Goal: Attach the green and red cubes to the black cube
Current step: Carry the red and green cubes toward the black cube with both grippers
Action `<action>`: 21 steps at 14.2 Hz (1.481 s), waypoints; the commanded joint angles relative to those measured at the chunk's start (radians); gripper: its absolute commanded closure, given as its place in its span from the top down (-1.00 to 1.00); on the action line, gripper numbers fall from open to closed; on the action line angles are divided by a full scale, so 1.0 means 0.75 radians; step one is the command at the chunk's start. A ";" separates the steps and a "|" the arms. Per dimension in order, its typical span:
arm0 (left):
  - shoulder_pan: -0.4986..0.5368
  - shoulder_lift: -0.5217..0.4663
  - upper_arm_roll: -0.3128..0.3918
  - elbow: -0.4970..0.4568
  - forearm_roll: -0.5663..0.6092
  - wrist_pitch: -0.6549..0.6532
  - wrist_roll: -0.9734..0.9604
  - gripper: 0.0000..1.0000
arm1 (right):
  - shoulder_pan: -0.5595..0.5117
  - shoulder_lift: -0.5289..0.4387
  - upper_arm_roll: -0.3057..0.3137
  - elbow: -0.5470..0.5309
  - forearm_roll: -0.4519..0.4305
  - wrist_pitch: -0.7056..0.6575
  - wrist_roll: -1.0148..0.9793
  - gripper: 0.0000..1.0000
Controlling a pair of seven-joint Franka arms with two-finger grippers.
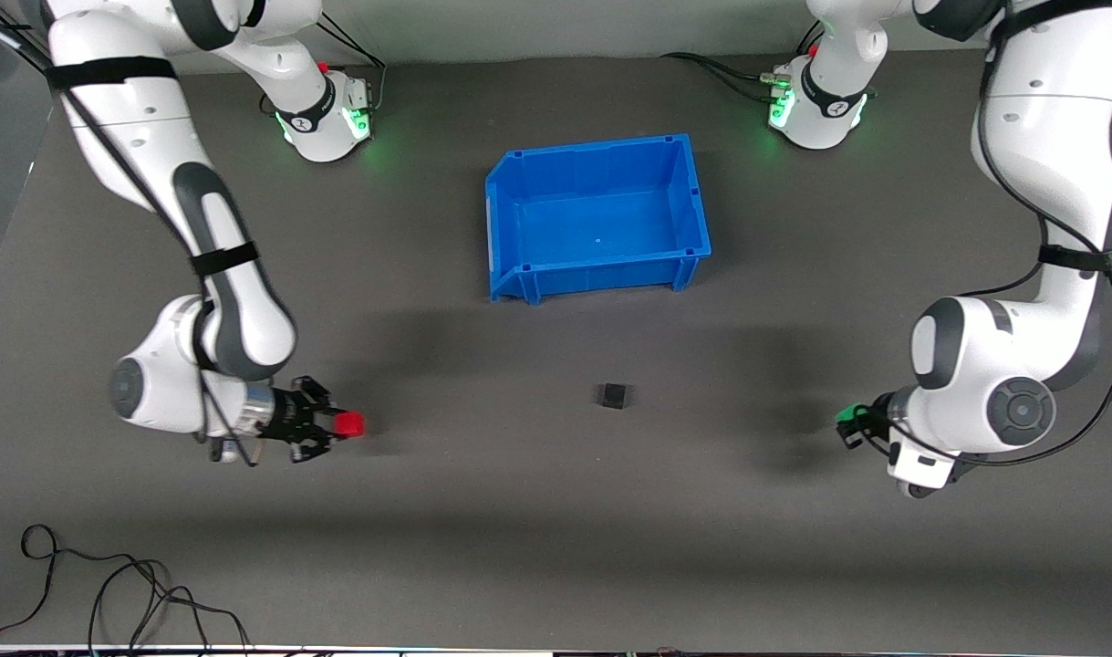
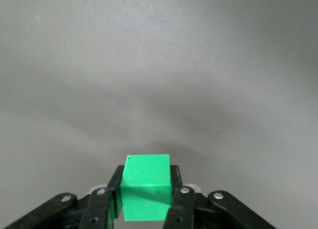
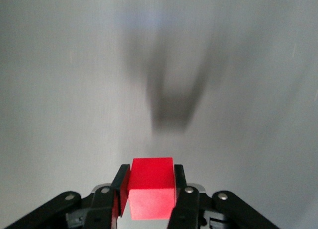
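While the black cube [image 1: 613, 395] sits on the surface nearer the camera than the blue bin [image 1: 597, 219], the right claw [image 1: 337, 426] grips the red cube [image 1: 348, 423] and the left claw [image 1: 849, 422] clasps the green cube [image 2: 146, 187]; all look light, rigid, best held by flat faces.

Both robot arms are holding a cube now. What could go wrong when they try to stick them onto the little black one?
The black cube lies loose on the table, so a push from one side alone could slide it away. The left end effector pinches the green cube and the right end effector the red cube by narrow fingers; a bump could twist either crooked. Both arms heading for one spot might also collide.
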 commanded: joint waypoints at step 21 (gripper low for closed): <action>-0.531 0.226 -0.008 0.061 -0.194 0.407 -1.489 -1.00 | 0.684 0.297 -0.016 0.318 0.007 0.322 1.118 -0.44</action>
